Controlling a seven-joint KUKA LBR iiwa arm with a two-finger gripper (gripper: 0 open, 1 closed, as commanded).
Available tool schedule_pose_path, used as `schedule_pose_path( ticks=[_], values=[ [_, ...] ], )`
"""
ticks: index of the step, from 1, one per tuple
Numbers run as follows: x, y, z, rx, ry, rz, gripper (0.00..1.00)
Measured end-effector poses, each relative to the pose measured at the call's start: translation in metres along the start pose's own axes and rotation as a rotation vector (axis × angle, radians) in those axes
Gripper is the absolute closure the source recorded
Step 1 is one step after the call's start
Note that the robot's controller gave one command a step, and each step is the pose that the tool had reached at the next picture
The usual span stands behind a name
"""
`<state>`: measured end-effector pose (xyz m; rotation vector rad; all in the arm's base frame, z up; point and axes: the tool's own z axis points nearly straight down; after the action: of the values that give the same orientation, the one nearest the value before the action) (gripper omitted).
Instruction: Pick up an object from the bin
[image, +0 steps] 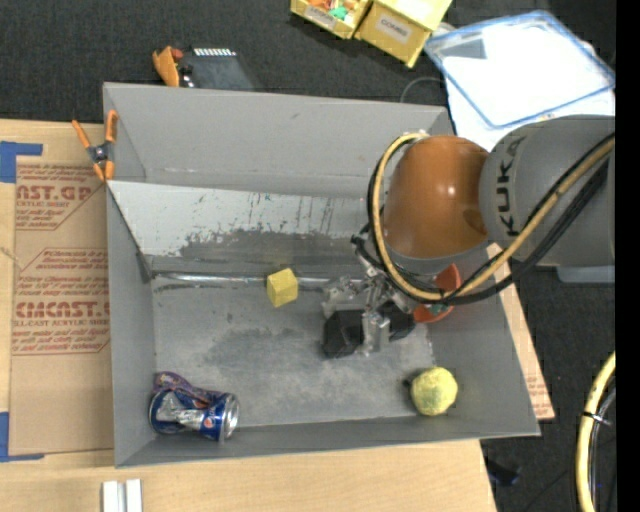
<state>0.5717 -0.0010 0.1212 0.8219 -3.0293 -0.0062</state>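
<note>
My gripper (358, 318) hangs low over the middle right of the bin floor, under the arm's orange cover. The two small black blocks at its metal fingers (375, 325) are its own fingertips; I cannot tell whether the fingers are round anything. A small yellow cube (283, 287) sits to the left of the gripper, near the back wall. A yellow-green tennis ball (433, 391) rests in front of the gripper, by the near right corner. A red-orange thing (437, 300) peeks out from under the cover, to the right of the gripper.
A crushed blue and silver drink can (192, 410) lies in the near left corner. The arm and its orange cover hang over the right back part of the bin and hide what lies beneath.
</note>
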Motion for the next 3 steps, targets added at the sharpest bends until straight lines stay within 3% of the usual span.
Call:
schedule_pose_path(
  ticks=[1,2,3],
  values=[
    [0.021,-0.046,0.049,0.003,-0.012,-0.029,1.0],
    [0.021,-0.046,0.049,0.003,-0.012,-0.029,1.0],
    [0.023,-0.037,0.01,-0.006,0.002,-0.021,1.0]
  ],
)
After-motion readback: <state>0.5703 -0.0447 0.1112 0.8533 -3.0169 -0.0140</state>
